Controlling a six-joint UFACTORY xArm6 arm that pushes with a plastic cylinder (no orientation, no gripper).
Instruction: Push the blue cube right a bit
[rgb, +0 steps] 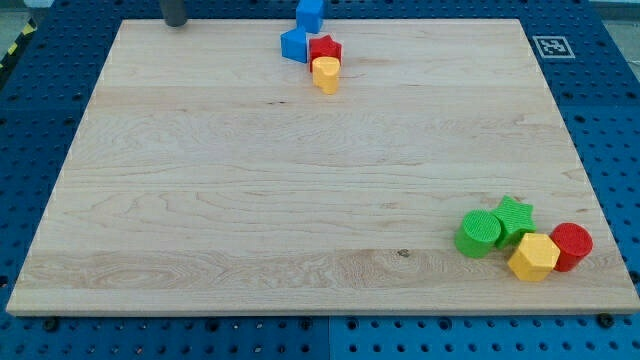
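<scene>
The blue cube sits at the board's top edge, a little left of centre. Just below it lies a tight cluster: a second blue block, a red star and a yellow heart. My rod enters at the view's top left, and my tip rests at the board's top edge. The tip is far to the left of the blue cube and touches no block.
At the board's bottom right are a green cylinder, a green star, a yellow hexagon and a red cylinder, packed together. A black-and-white marker lies beyond the top right corner. The wooden board sits on a blue perforated table.
</scene>
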